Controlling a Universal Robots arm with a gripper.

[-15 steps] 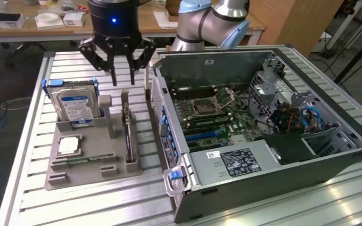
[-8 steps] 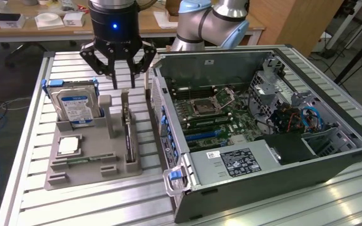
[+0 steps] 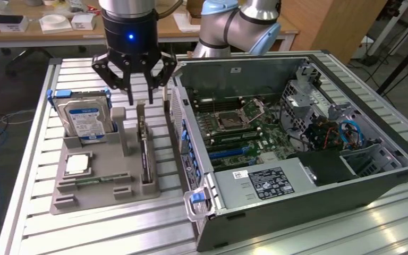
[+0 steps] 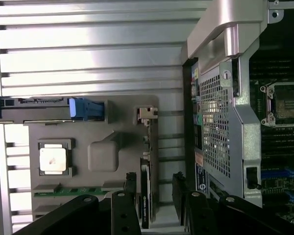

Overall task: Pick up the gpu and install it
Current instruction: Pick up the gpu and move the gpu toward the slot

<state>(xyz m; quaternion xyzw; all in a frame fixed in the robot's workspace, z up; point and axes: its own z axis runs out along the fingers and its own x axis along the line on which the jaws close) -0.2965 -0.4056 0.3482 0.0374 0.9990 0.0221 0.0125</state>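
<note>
The gpu (image 3: 144, 154) is a thin dark card standing on edge in a slot of the grey holder tray (image 3: 91, 199) on the table. My gripper (image 3: 141, 100) hangs open just above the card's far end, one finger on each side of its line. In the wrist view the gpu (image 4: 146, 205) runs edge-on between my two black fingers (image 4: 131, 188), and the gripper (image 4: 154, 185) has a gap on both sides of it. The open computer case (image 3: 296, 212) lies to the exterior view's right, its motherboard (image 3: 243, 127) exposed.
A silver hard drive (image 3: 83, 119) with blue rails stands upright in the tray beside the card. A processor chip (image 3: 76, 163) and a green memory stick (image 3: 94, 180) lie in the tray too. The case's perforated rear wall (image 4: 213, 127) rises close beside the tray.
</note>
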